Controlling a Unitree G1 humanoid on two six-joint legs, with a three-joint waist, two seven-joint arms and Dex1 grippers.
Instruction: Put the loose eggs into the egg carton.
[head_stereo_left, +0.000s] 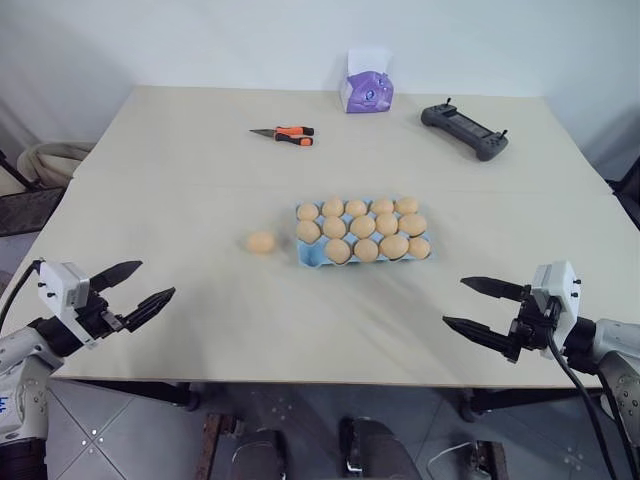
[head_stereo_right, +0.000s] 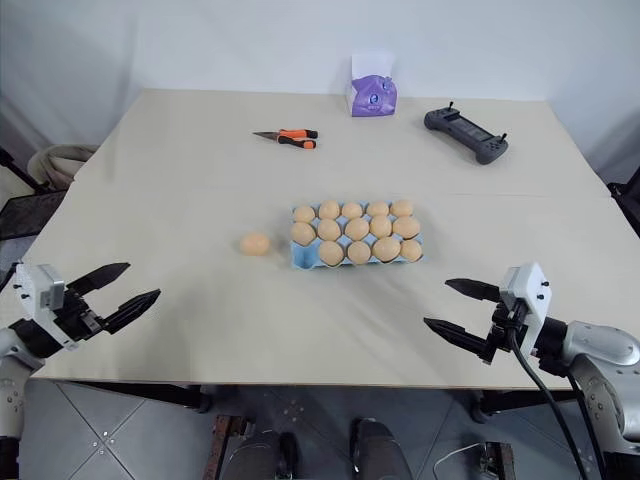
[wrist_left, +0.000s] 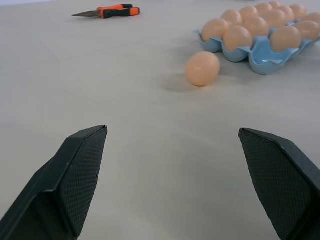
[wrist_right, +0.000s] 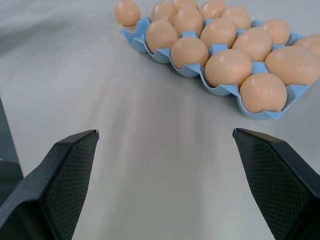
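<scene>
Remaining outside: one loose egg (head_stereo_left: 260, 242), lying on the table (head_stereo_left: 180, 200) just beside the egg carton (head_stereo_left: 312, 256), on the carton's left short end, apart from it by a narrow gap.
Carton: light blue tray, central on the table; fourteen eggs appear seated (the one free cup is hard to pick out, likely at the near left corner).
Left gripper (head_stereo_left: 132, 290): released, fingers spread wide, holding nothing; hovers at the near left edge of the table, pointing inward.
Right gripper (head_stereo_left: 478, 307): likewise spread and empty, at the near right edge, pointing toward the carton.
Bearing: from the left gripper the egg lies ahead and to the right, with open table between; from the right gripper the carton stands in the way.
Nearer arm: the left, by judgement, with the clearer approach.
Egg axis: long axis roughly across the table, parallel to the carton's long side.
Bystanders: pliers (head_stereo_left: 284, 134), tissue box (head_stereo_left: 366, 88), controller (head_stereo_left: 464, 129), all far side.
</scene>
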